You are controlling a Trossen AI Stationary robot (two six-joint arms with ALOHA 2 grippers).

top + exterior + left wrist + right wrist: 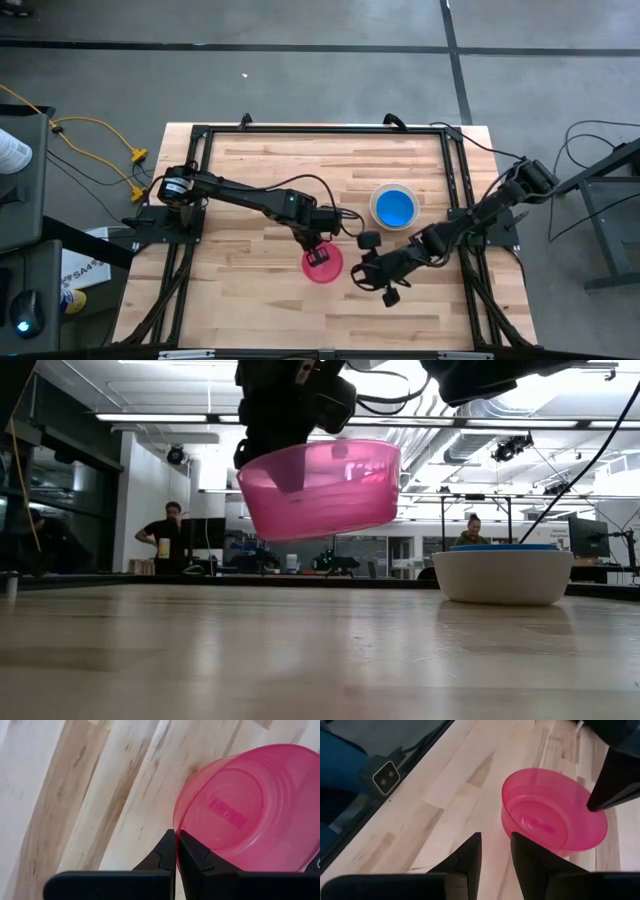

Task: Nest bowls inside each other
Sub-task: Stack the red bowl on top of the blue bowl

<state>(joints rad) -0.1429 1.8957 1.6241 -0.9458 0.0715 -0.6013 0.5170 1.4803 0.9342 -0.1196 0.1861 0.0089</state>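
high view: three bowls visible, pink-red, blue and white.
left end effector (320, 252): fingers pinched shut on the rim of the pink-red bowl (322, 263), seen closed on the wall in the left wrist view (176, 855).
pink-red bowl position: airborne, clear of the worktop (250, 200), slightly tilted in the low view (318, 485), mouth up.
target: blue bowl (395, 207) sits inside the white bowl (502, 573), upright on the worktop; only a thin blue edge shows above the white rim in the low view.
key relation: the stack lies toward the right arm's side and farther from the camera edge than the carried bowl, near but apart. judgement: left arm must travel across and slightly back, then centre the pink-red bowl over the blue opening before lowering.
nearer arm: right end effector (372, 262) hovers just beside the pink-red bowl, between it and the stack's side; fingers apart, empty (494, 851).
risk: judgement, the right arm sits close to the carry path; rim grip plus tilt may seat the bowl askew.
bowl look: translucent pink-red plastic, round, smooth wall, a rectangular mark moulded in the base (227, 812).
fit: cannot tell whether pink-red is smaller than blue.
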